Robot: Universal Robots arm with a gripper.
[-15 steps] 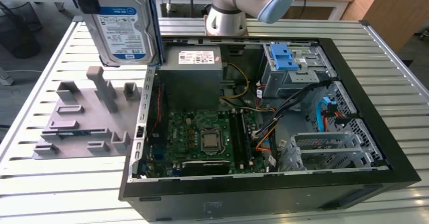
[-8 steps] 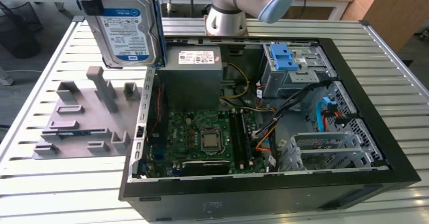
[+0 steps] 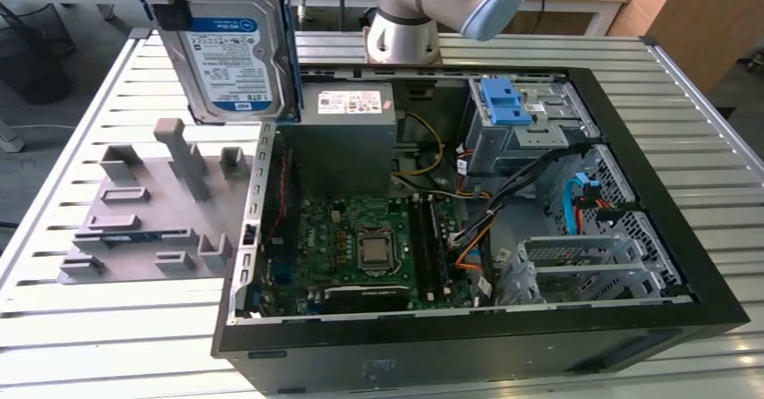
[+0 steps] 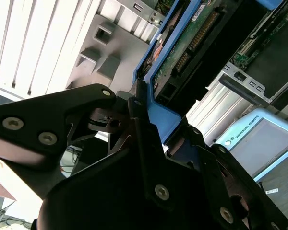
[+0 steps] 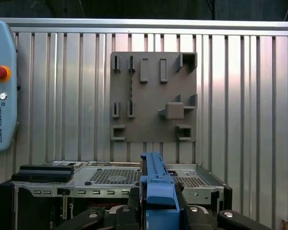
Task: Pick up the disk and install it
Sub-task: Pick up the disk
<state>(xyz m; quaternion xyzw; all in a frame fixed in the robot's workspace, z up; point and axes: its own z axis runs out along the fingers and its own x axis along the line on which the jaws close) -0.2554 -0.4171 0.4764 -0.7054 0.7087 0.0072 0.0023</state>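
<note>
A: Hand state?
B: Black gripper clamped on the blue carrier frame of the flat silver disk, held in the air.
A: Surroundings?
B: Grey pegged fixture plate below, toward the exterior view's left. Open black computer case opposite; its grey power supply box just beside the disk's lower end.
A: Orientation?
B: Long axis upright, label facing the exterior camera.
</note>
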